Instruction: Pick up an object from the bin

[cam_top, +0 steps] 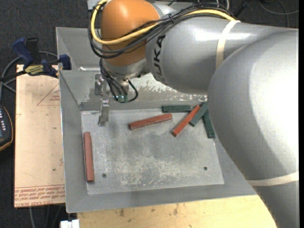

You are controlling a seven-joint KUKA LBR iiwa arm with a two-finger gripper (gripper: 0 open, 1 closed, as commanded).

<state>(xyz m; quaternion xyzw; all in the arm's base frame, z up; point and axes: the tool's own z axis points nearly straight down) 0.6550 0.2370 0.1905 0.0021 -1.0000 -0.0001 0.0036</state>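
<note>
Hovering low at the far left corner of the bin (pixel 156 165), jaws' opening impossible to tell, nothing visibly gripped; red stick (pixel 88 156) nearby, unlifted.

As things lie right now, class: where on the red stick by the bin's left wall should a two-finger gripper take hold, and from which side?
The red stick lies flat and alone, lengthwise beside the left wall of the bin, with bare floor on its right. So it is probably best gripped at its middle, coming straight down from above and closing across its narrow width.
</note>
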